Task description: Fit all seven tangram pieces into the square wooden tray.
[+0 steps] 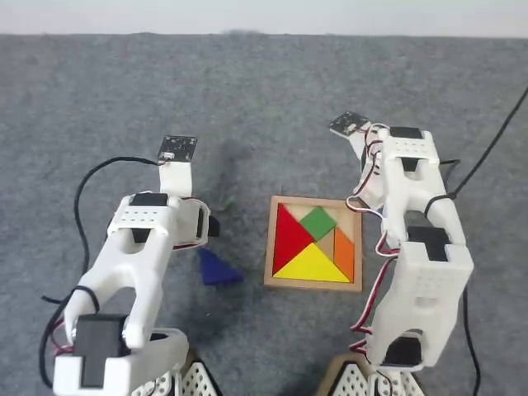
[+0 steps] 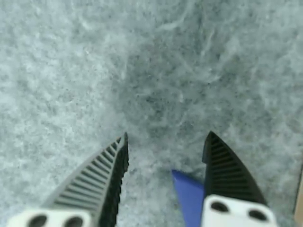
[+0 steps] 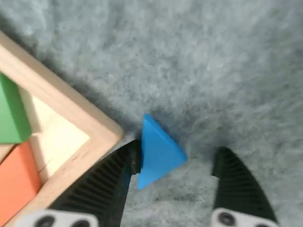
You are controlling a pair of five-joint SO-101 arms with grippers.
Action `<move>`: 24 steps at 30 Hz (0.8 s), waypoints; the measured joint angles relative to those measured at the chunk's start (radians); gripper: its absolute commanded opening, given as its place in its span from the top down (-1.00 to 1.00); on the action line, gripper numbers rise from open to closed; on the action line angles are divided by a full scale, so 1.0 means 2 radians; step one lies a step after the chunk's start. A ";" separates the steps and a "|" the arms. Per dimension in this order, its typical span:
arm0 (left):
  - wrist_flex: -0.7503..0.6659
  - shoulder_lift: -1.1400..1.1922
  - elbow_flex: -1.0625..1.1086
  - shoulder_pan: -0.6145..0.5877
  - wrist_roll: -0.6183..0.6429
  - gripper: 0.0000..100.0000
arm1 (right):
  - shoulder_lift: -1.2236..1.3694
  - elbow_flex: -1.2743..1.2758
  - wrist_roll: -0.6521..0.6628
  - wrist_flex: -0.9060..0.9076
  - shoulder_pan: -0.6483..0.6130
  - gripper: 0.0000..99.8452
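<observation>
– Beside the outer corner of the square wooden tray (image 1: 271, 247), on the grey carpet (image 1: 247, 107), lies a small light-blue triangular piece (image 3: 158, 153). The right gripper (image 3: 180, 149) hangs over it with its fingers spread. One ribbed black finger (image 3: 109, 184) touches the triangle's edge and the other stands clear of it.

– So nothing is gripped yet?

– Nothing. I judge the step in hand to be picking up that triangle. The next move calls for closing squarely across it, since a pinch on a slanted edge could squirt it sideways. After that comes a lift over the rim into the pale bare corner next to the green square piece (image 1: 318, 223) and the orange piece (image 1: 344, 252).

– And the other arm?

– The left gripper (image 2: 167, 137) hovers over carpet with its fingers apart and empty. A dark-blue flat piece (image 1: 216, 268) lies just beside one finger, between that arm and the tray.

– How far along is the task?

– The large red triangle (image 1: 290, 235) and the large yellow triangle (image 1: 312, 266) are seated alongside the green and orange. The brownish patch in the middle may be a fifth piece or bare wood. Both blue pieces are outside the tray.
</observation>
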 measured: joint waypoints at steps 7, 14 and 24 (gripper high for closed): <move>0.000 0.000 0.000 0.000 0.000 0.51 | 0.001 -0.012 0.005 -0.005 0.001 0.83; 0.000 0.000 0.000 0.000 0.000 0.51 | 0.001 -0.013 0.006 0.005 0.008 0.79; 0.000 0.000 0.000 0.000 0.000 0.51 | -0.030 -0.004 -0.058 0.040 0.008 0.57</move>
